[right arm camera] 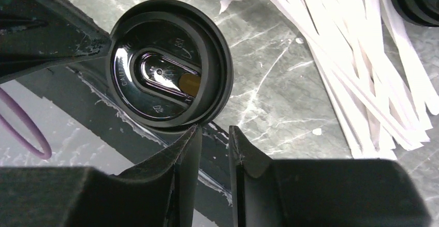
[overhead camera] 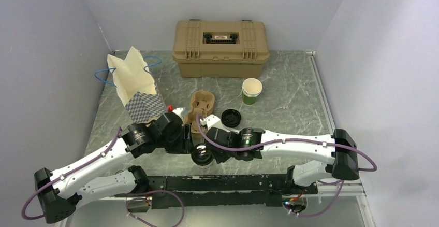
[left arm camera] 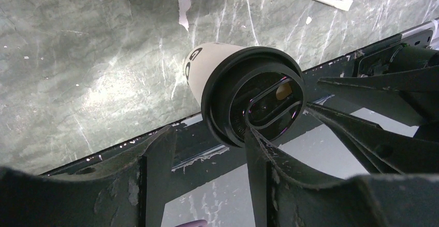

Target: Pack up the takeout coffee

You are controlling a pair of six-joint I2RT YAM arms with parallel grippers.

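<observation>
- The coffee cup [overhead camera: 202,157] is standing upright at the near edge of the tabletop [overhead camera: 290,102], between the two wrists and just short of the dark strip [right arm camera: 103,118] along that edge.
- Its long axis is running straight up, with the black lid [right arm camera: 168,64] facing the ceiling and the narrower base sitting down.
- I am judging it light and thin-walled. The paper side will be denting under a hard squeeze, and the glossy lid is looking slippery and could pop off, so I am favouring a hold across the paper wall just under the lid rim.
- The left gripper [left arm camera: 207,128] jaws are standing about half apart, with one finger lying against the lid rim. I am thinking nothing is clamped, though the angle is poor.
- The right gripper [right arm camera: 213,129] jaws are standing a narrow slit apart just beside the lid, holding nothing.
</observation>
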